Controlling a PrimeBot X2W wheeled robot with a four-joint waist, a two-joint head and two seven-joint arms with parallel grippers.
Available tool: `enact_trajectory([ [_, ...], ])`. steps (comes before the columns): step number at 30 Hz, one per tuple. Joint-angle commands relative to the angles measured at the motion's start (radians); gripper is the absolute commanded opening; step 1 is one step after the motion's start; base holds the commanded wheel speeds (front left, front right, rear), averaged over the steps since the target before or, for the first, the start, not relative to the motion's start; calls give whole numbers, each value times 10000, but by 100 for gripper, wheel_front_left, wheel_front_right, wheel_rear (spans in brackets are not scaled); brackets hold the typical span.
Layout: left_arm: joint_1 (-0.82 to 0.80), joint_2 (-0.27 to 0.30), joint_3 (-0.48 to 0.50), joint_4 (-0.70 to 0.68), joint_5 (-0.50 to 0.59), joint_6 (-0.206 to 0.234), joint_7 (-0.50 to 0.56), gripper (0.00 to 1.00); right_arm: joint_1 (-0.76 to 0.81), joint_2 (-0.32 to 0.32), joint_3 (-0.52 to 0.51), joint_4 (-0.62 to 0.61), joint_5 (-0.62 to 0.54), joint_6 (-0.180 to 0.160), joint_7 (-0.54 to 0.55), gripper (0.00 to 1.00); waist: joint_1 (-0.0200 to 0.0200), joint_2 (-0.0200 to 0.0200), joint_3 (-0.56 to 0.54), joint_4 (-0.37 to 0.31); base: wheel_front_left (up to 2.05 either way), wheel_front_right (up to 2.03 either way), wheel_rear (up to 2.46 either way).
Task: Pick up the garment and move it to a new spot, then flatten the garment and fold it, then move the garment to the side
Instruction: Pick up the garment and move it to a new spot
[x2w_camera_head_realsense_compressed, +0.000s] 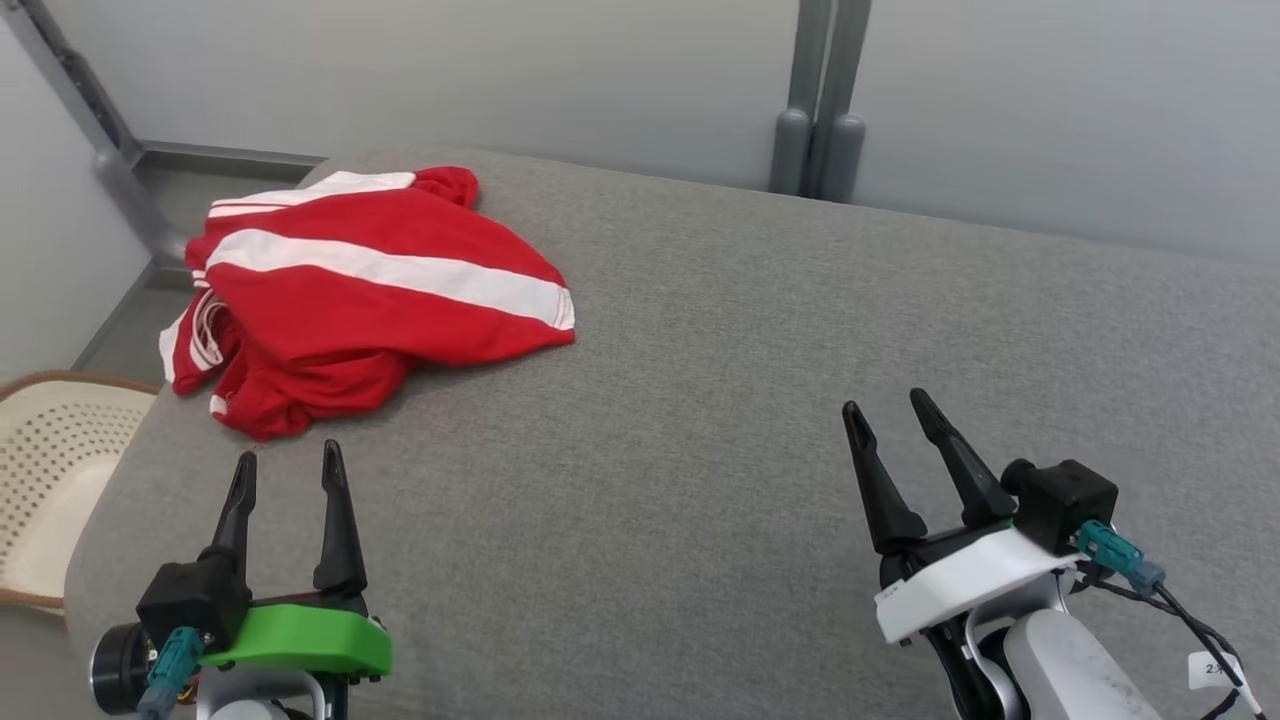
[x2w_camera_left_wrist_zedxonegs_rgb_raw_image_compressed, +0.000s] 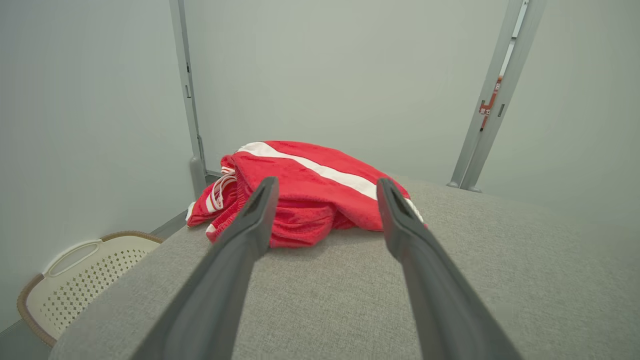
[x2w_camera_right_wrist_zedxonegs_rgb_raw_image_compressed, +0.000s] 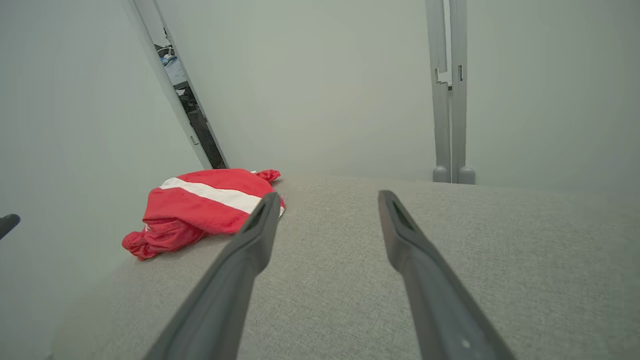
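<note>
Head view: garment (x2w_camera_head_realsense_compressed: 370, 290) lies outside the basket (x2w_camera_head_realsense_compressed: 50, 450); left gripper (x2w_camera_head_realsense_compressed: 288, 452) and right gripper (x2w_camera_head_realsense_compressed: 885, 400) jaws spread apart.

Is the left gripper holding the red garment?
No, the left gripper stands open, short of the garment, touching nothing.

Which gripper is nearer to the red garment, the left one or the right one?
Left. The left gripper sits just in front of the red garment, not touching it. The right gripper is far off to its right, over the grey surface.
</note>
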Motion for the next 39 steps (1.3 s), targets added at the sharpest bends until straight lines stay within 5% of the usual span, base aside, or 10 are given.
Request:
enact_trajectory([
  [1,124,55,57,53,-117,61,-3,100,-35,-62,38,-4,56,0,-33,100,0,0,-12,672,0,0,0],
  [13,73,55,99,202,-313,97,-3,100,-108,-87,108,79,232,0,-32,100,0,0,25,1084,0,0,0],
  [22,-652,159,128,929,-664,-214,88,100,-438,-170,169,-51,143,0,-32,100,0,0,458,550,0,0,0],
  [31,-2829,1773,862,1041,-1537,-559,2010,100,-1135,-411,509,-349,104,-1,-32,100,0,0,1744,-349,0,0,0],
  [39,-4641,3294,1428,1734,-2852,-750,4776,100,-1963,-515,572,-664,-54,0,-33,100,0,0,3054,-1289,0,0,0],
])
